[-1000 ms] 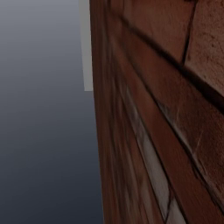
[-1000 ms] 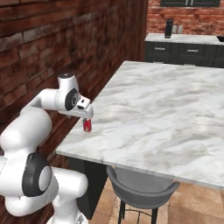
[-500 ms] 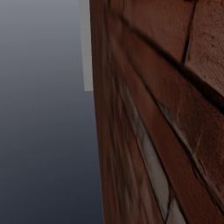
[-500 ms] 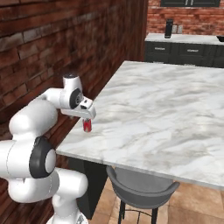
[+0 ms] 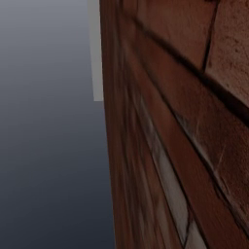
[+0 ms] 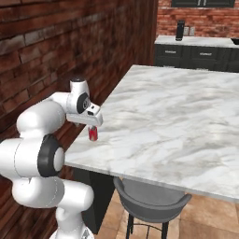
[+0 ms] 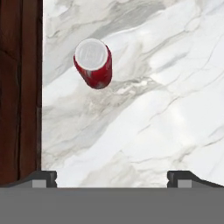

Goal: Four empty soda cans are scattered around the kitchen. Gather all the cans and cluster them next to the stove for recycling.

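From the left base camera I see a brick wall (image 5: 185,121) running close along the right, with a plain grey surface to its left and a pale vertical strip (image 5: 96,48) at the top where they meet.

From the right base camera, the same brick wall (image 6: 51,46) fills the left side. My arm (image 6: 42,140) rises at lower left and bends toward the near left corner of the marble table (image 6: 177,112). The gripper (image 6: 93,125) points down over that corner, and a red can (image 6: 93,134) stands upright on the table right below it, close to the table's left edge. I cannot make out the fingers themselves here, as the hand's body covers them. A grey stool (image 6: 151,203) sits under the table's near edge, to the right of my base. Farther right and back, a dark cabinet run with a pale top (image 6: 200,49) lines the far brick wall, with a dark upright object (image 6: 180,30) standing on it.

Looking down the hand camera, the wall shows as a dark brown band at the left, then the table edge (image 7: 42,87). The can (image 7: 93,63) stands just inside that edge, silver top facing me, in the upper left of the view. The fingers (image 7: 43,178) are spread wide apart at the bottom, released and grasping nothing. The can lies ahead of them, nearer the left finger's line than the right one's, and clear of both. The gripper (image 7: 112,178) is centred to the right of the can, over bare marble.
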Available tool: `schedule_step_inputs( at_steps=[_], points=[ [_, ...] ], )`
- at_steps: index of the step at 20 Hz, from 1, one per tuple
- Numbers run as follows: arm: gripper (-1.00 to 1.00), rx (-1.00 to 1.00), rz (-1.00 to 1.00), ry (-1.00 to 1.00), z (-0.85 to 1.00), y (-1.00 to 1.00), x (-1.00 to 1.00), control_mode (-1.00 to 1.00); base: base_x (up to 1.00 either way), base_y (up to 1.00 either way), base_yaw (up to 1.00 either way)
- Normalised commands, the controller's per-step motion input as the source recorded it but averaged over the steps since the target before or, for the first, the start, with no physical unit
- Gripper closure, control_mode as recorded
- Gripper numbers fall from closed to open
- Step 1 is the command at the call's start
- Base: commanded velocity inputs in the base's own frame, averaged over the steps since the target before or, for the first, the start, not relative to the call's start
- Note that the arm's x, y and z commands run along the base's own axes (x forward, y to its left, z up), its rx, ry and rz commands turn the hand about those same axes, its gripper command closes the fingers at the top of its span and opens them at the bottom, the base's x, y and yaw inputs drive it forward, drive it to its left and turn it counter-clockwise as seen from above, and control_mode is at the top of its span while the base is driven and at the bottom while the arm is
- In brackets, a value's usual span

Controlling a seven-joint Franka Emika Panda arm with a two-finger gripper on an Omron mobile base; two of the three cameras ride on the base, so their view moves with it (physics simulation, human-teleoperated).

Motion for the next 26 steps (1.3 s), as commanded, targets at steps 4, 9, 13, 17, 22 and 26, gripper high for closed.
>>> schedule_step_inputs(
  at_steps=[4,9,13,17,22,26],
  points=[
    [-1.00,0.00,0.00,0.00,-0.11,0.03,0.09,-1.00,0.00,0.00,0.00],
    [-1.00,0.00,0.00,0.01,-0.08,0.01,0.17,-1.00,0.00,0.00,0.00],
    [-1.00,0.00,0.00,0.01,-0.11,0.02,0.29,-1.00,0.00,0.00,0.00],
    [-1.00,0.00,0.00,0.04,-0.08,0.06,0.25,-1.00,0.00,0.00,0.00],
    [-1.00,0.00,0.00,0.05,-0.07,0.04,0.24,-1.00,0.00,0.00,0.00],
    [-1.00,0.00,0.00,0.05,-0.04,0.00,0.24,-1.00,0.00,0.00,0.00]
  ],
)
